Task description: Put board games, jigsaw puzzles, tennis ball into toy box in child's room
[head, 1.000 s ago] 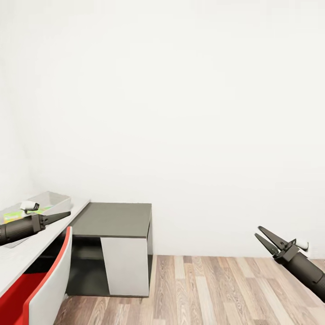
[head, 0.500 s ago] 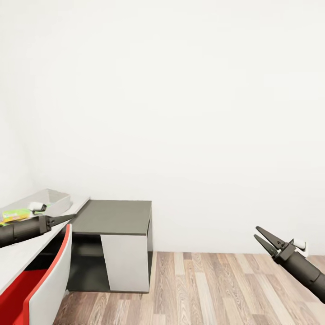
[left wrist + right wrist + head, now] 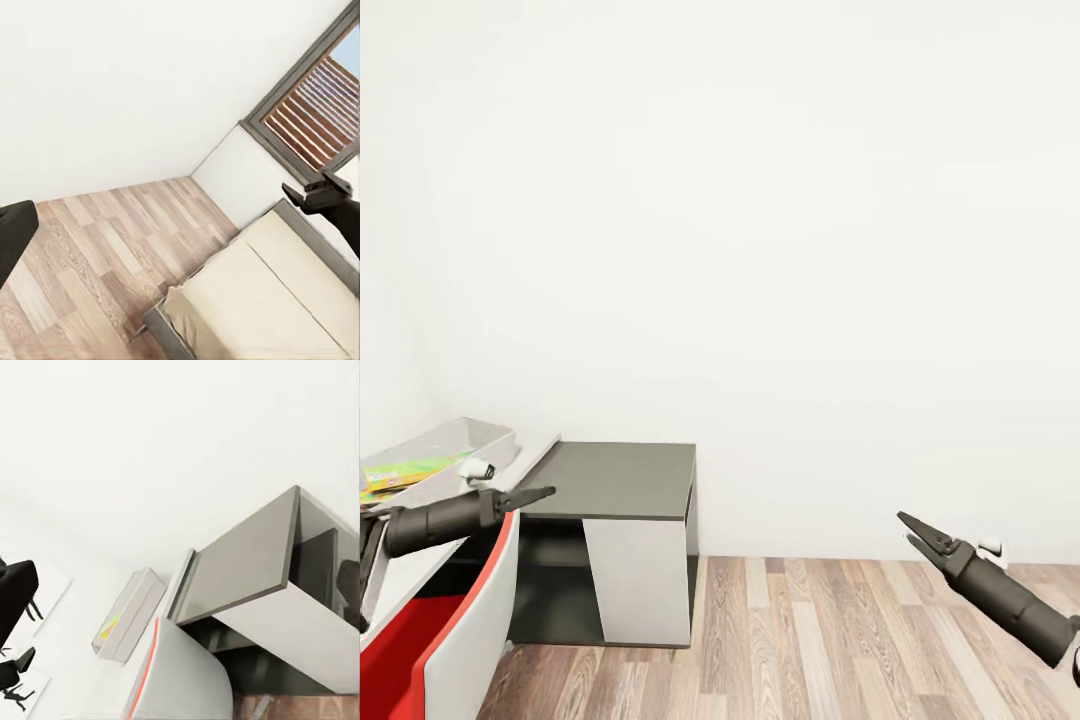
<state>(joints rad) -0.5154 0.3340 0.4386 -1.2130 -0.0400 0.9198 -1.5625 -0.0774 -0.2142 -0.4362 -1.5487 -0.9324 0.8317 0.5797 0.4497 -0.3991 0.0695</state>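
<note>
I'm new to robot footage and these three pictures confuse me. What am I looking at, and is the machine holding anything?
It is a simulated two-armed robot in a child's room. The big picture comes from its head camera: the left gripper and right gripper are the dark pointed tools, both empty, the right one's fingers parted. At far left stands the pale table with the grey toy box on it, something yellow-green inside; a red and white chair is tucked under. The two smaller pictures come from cameras on the wrists. The left one looks across the wooden floor to the bed; the right one looks back at the table and toy box.
</note>
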